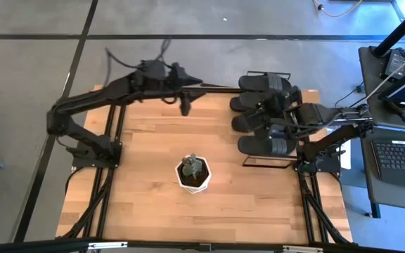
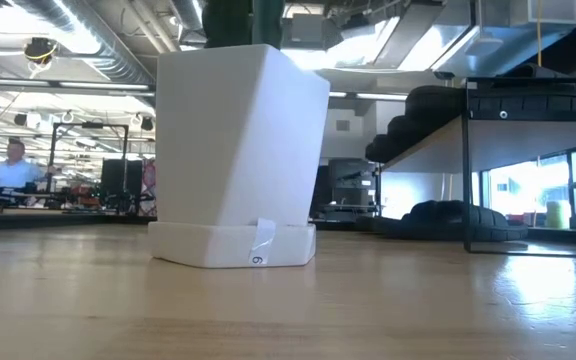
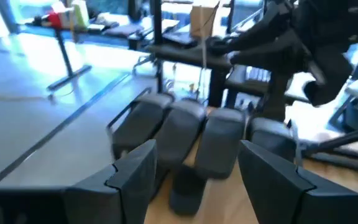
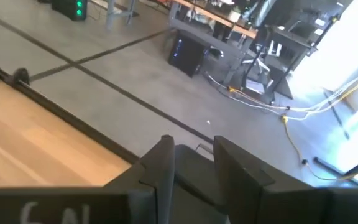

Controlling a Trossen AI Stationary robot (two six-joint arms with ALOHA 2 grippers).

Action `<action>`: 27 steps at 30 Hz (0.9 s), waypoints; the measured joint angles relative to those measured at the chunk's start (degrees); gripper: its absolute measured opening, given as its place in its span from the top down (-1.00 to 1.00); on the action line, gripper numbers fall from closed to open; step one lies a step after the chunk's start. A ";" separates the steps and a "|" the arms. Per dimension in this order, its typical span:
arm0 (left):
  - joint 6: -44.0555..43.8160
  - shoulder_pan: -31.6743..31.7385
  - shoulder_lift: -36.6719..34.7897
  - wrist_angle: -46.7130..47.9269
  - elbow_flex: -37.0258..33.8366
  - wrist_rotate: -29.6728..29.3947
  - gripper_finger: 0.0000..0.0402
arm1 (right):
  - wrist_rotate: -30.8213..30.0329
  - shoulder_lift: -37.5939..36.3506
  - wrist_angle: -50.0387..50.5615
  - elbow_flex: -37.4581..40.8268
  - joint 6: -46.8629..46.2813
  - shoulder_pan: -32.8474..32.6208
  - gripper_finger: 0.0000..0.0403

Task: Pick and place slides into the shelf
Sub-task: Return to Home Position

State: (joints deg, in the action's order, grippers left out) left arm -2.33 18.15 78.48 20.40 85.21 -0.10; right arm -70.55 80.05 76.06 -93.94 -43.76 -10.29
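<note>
Left gripper: jaws wide, empty. Slides lie just ahead of it; potted cactus sits well off to its side.

Shelf: slides stacked on and under it.

Right gripper: narrow gap, nothing held, close over those slides.

Risk: a low retreat by the right arm could snag a strap and drag a slide out.

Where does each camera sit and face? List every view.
High: overhead, facing straight down; left arm, right arm show.
Low: tabletop height, facing pot and shelf; no arm shows.
Left wrist: on left arm, facing slides; open left gripper shows.
Right wrist: on right arm, facing table edge, floor; right gripper shows.
Shared: high and low see pot, shelf.
</note>
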 joint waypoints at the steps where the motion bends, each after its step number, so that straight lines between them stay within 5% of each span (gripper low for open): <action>1: 0.06 0.00 -1.25 1.97 0.00 -0.79 -0.08 | 0.19 -0.38 -1.72 1.17 1.08 0.88 0.43; 6: 0.07 -0.20 -6.65 10.34 0.00 -5.15 -0.08 | 5.10 -2.66 -14.03 5.97 10.08 6.22 0.43; 11: 0.07 -1.13 -10.88 15.06 -0.01 -7.53 -0.08 | 20.46 -4.06 -37.29 12.03 29.99 12.35 0.43; 15: 0.43 -1.26 -14.39 18.37 -0.20 -8.67 -0.08 | 26.74 -5.44 -51.70 15.69 39.35 17.20 0.43; 27: -0.10 0.37 -38.90 6.03 -24.43 -11.41 -0.08 | 28.70 -17.48 -40.02 16.51 35.56 22.08 0.43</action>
State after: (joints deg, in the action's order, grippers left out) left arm -2.44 18.52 39.58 26.43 60.78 -11.51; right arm -41.84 62.57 36.04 -77.43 -8.19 11.79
